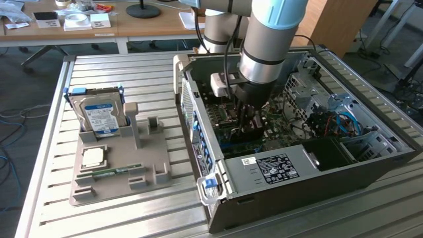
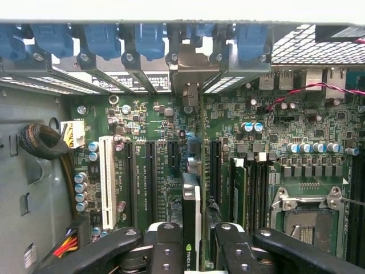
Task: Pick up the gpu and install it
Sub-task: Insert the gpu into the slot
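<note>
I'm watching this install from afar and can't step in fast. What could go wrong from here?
The gripper holds the gpu edge-on above the motherboard. If it is off the slot line, pushing may bend it or scrape nearby parts. Its metal bracket sits close to the blue clips and might catch on them.

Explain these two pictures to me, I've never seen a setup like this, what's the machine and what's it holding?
The machine is a robot arm with a two-fingered gripper at its tip. One picture comes from a camera off the arm; the other comes from a camera on the arm's wrist, looking past the gripper.

The arm reaches down into an open computer case on a slatted metal table. Its fingers are shut on the gpu, a thin card held edge-on over the green motherboard, lined up with the long slots.

Beside the case, a grey holder tray carries a hard drive standing upright, a square chip and a slim RAM stick.
</note>
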Motion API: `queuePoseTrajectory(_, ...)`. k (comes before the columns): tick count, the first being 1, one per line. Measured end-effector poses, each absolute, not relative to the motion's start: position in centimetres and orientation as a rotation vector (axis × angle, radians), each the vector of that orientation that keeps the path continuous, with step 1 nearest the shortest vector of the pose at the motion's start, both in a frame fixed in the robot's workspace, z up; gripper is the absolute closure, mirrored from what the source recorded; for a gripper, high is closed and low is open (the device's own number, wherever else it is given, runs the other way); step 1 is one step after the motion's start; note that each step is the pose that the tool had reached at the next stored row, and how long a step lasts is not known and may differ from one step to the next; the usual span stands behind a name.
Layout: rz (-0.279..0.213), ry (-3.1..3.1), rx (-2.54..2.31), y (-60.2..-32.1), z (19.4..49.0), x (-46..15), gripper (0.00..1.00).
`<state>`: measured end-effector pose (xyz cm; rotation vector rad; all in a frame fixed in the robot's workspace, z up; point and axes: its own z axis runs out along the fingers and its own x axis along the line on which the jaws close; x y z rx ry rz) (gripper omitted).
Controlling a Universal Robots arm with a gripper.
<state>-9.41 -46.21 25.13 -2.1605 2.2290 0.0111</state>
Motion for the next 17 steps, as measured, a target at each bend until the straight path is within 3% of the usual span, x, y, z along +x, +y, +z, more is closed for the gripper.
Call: queuePoseTrajectory(17,0.011,2.229,-2.160,-46.21,24.98,-9.65,0.74)
